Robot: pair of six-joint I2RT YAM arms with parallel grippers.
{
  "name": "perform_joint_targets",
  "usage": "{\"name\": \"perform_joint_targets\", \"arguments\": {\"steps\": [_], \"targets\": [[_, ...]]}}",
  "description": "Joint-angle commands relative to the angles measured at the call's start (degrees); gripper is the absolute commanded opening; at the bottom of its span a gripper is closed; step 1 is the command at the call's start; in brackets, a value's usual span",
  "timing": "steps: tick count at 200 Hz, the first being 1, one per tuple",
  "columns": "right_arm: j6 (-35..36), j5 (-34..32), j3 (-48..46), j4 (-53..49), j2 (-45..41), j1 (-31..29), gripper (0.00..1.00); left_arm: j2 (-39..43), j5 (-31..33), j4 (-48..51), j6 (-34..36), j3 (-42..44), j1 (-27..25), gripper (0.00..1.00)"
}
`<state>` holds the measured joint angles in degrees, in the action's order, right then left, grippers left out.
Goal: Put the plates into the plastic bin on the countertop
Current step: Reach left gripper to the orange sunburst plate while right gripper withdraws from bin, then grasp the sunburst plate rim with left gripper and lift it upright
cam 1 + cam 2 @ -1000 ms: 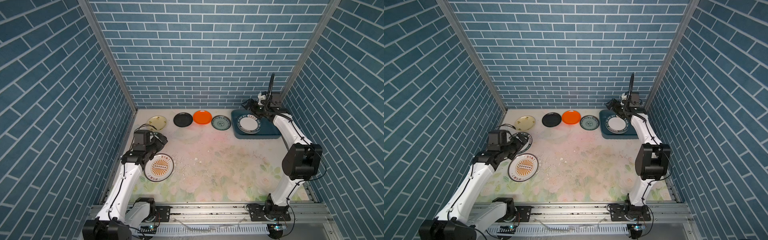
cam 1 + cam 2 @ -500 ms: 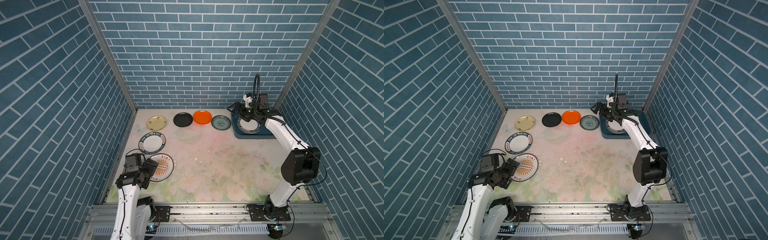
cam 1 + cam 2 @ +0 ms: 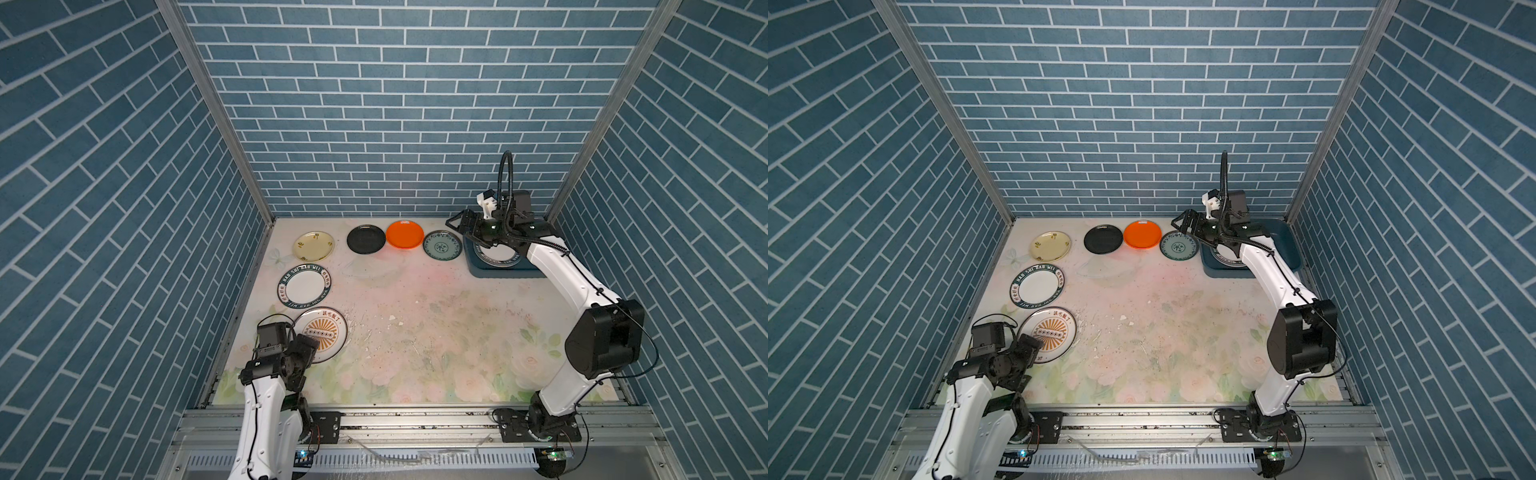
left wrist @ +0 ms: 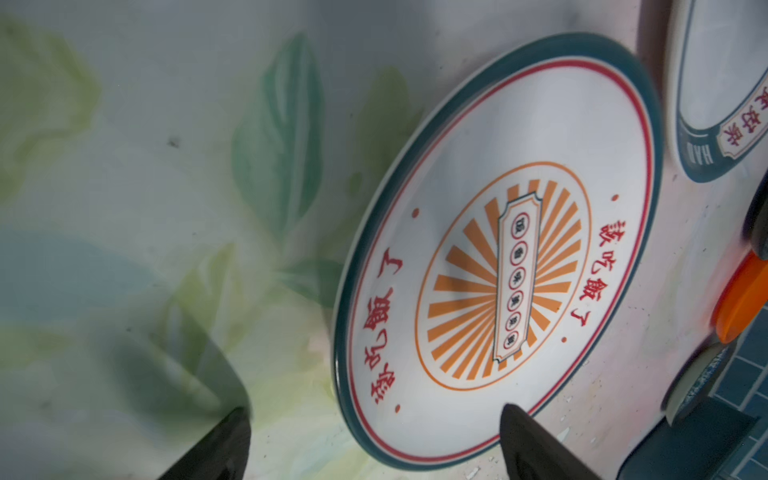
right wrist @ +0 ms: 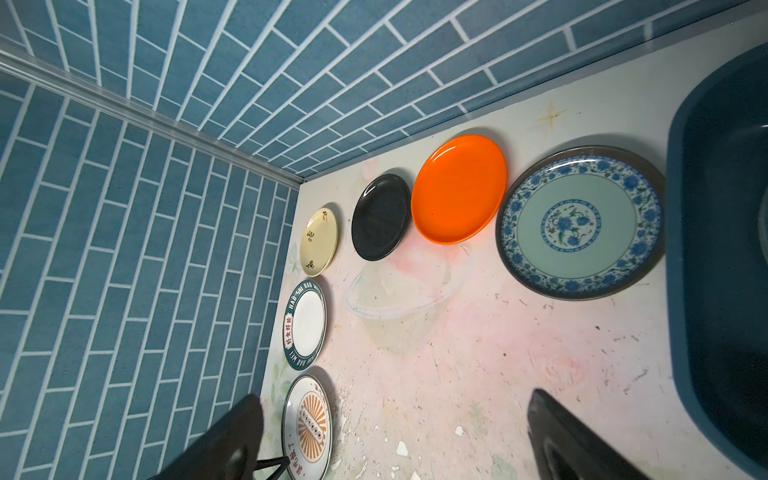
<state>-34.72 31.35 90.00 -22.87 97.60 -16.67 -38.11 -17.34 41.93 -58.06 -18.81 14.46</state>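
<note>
The left gripper is spread wide and holds nothing. It sits at the near left of the countertop, at the near edge of the sunburst plate. In both top views its body covers that edge. The left wrist view shows what is hidden there: one finger is over the plate's rim and the other is over bare printed leaves, with the rim between them. Whether the finger touches the plate cannot be told. Only this view shows the plate's red characters clearly.

The right gripper is also open and empty, near the back wall between the teal plate and the bin. Its wrist view shows countertop and, farther off, the sunburst plate between the fingers.

The bin stands in the far right corner. Both top views show a binned plate with a dark lettered rim, partly behind the right arm. How many are stacked there cannot be told. The right wrist view catches only the bin's dark wall.

Six plates lie on the countertop. The cream plate, black plate, orange plate and teal plate form a row along the back wall, black and orange touching. The lettered plate and the sunburst plate run down the left side. The right wrist view takes in all six. The left wrist view shows only the sunburst plate whole, plus slivers of the lettered plate and orange plate.
</note>
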Motion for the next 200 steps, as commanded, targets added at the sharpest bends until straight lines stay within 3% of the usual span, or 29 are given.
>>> {"name": "perform_joint_targets", "arguments": {"steps": [1,72,133,200], "targets": [[-1.58,0.89,-0.16,1.23,-1.43,-0.27,0.98,1.28,-1.0,-4.91,-2.58,2.56,0.37,0.92],[-1.89,-0.15,0.27,0.42,-1.02,-0.3,0.98,4.55,-2.31,-11.34,-6.36,8.35,0.47,0.81],[-1.47,-2.06,0.31,-0.55,-1.69,-0.3,0.97,6.25,-2.12,-10.47,-7.59,9.28,0.46,0.46],[-1.49,-3.03,-0.24,-0.44,-2.2,-0.3,0.97,8.01,-2.41,-8.14,-7.98,8.32,0.41,0.26]]}}
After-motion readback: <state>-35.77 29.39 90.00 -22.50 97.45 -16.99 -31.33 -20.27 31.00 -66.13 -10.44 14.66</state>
